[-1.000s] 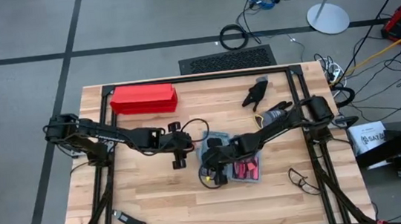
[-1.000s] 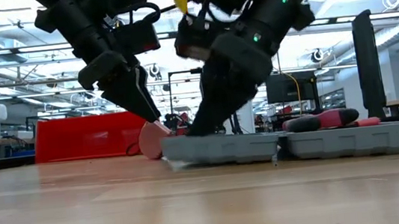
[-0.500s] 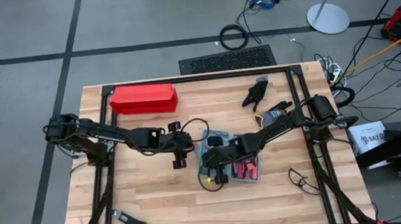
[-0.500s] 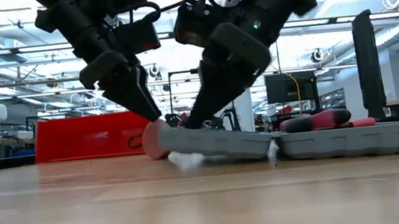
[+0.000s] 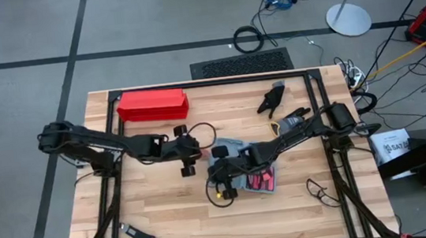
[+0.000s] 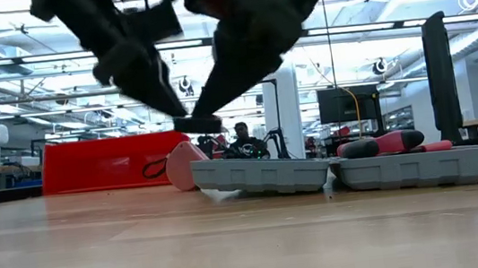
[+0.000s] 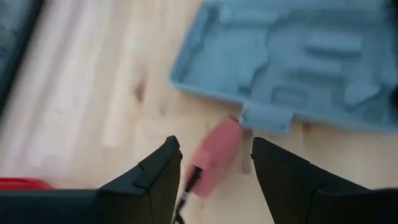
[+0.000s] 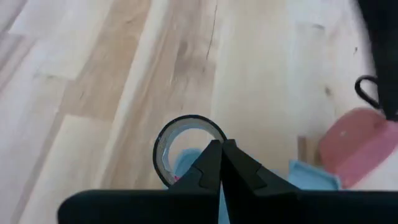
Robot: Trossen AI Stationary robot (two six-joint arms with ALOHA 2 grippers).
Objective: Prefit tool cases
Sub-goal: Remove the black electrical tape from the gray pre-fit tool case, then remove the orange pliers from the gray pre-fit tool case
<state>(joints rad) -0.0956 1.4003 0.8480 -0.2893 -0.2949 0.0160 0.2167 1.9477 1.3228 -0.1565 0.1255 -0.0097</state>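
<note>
Two halves: tool case lies splayed open flat mid-worktop, left half empty, right half carrying red-handled tools.
Case handling: looks like light, stiff moulded plastic; smooth shell, likely to skid on the wood if pushed from one side only.
Hinge: judged the weak spot; the free half will flop if lifted by a corner.
Grip point: best bet is the outer rim of the empty half near the latch tab, thin enough for the fingers; recesses give no purchase.
Left end effector: fingers half open, holding nothing, hovering just beside the latch edge over a pink piece.
Right end effector: fingers pinched fully together, a tape roll's rim between them, raised above the case's near edge.
Pink piece: touching or just off the case edge, cannot tell which; what it is also unclear.
Low view only: both case halves sit flat on the worktop, both end effectors clear above them; a person shows in the room beyond.
High view only: overall layout — red box at the far left, black glove far side, well apart from the case; arms hide most of the case.
Left wrist only: grey recesses in the empty half, all vacant.
Right wrist: tape roll held in the right fingers, also seen in the low view.
</note>
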